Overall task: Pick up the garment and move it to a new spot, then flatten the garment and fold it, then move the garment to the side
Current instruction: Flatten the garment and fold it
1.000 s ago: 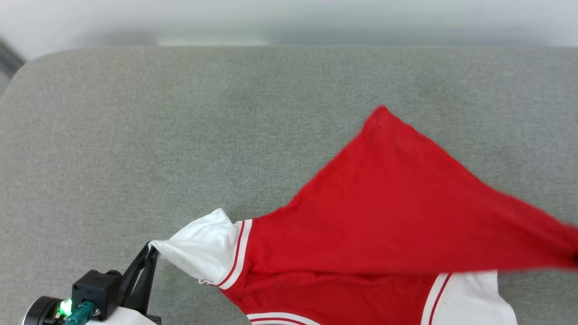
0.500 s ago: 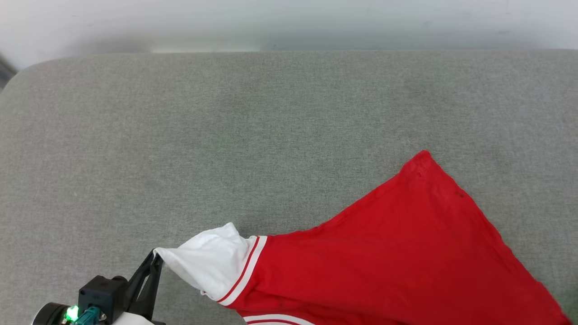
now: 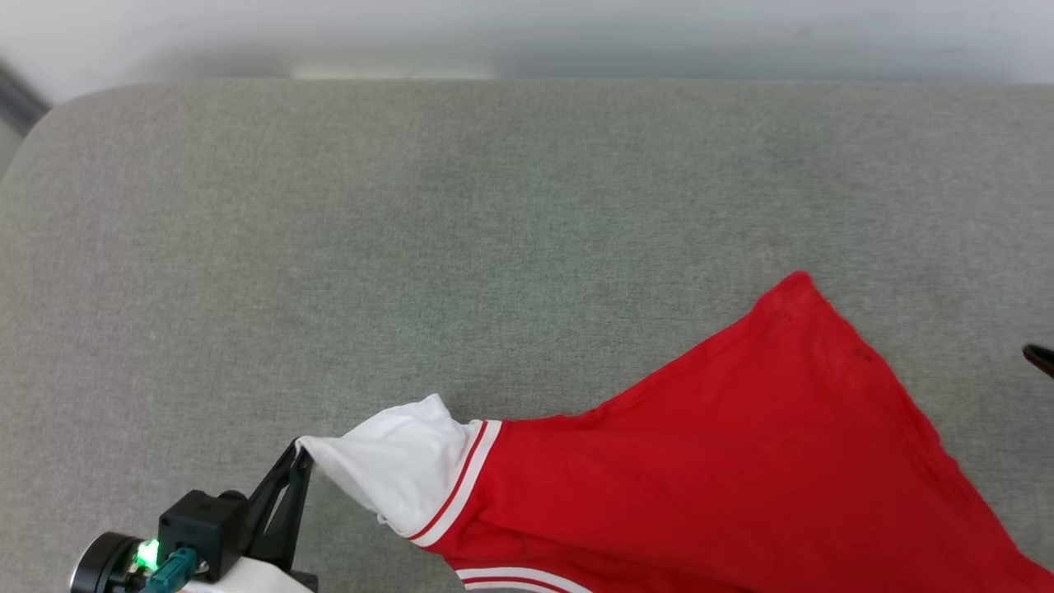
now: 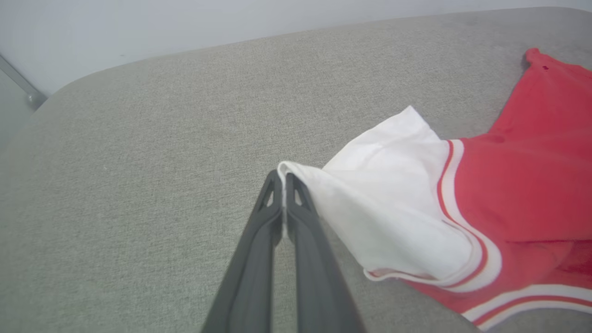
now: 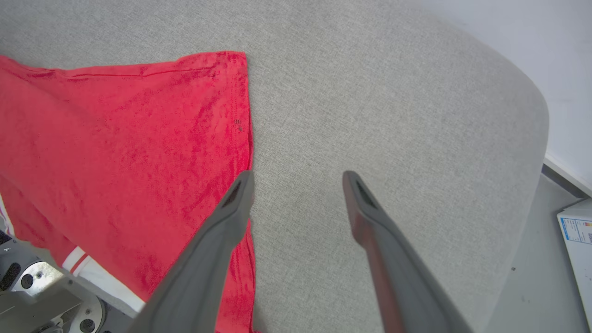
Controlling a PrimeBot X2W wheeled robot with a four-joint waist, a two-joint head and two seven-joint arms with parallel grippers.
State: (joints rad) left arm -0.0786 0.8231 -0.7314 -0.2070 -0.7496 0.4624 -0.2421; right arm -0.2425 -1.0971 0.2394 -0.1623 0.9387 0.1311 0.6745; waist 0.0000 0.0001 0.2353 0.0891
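Note:
The garment [image 3: 725,461] is a red shirt with a white sleeve and red-white trim, lying at the lower right of the grey padded surface [image 3: 412,247]. My left gripper [image 3: 301,453] is shut on the white sleeve's edge, and the left wrist view shows the cloth pinched at the left gripper [image 4: 282,176] tip. The sleeve hangs loosely from that grip. In the right wrist view my right gripper [image 5: 298,178] stands open just past the garment [image 5: 115,152] hem, with nothing between its fingers. One dark fingertip [image 3: 1039,358] shows at the head view's right edge.
The grey surface ends in rounded corners, with a pale wall behind its far edge. To the right of the surface, the floor and a white box [image 5: 576,236] lie below it. A metal bar [image 3: 16,99] crosses the far left corner.
The right gripper has opened and let go of the red hem. The cloth, earlier pulled up and to the right, now lies slack on the surface. The left grip is unchanged.

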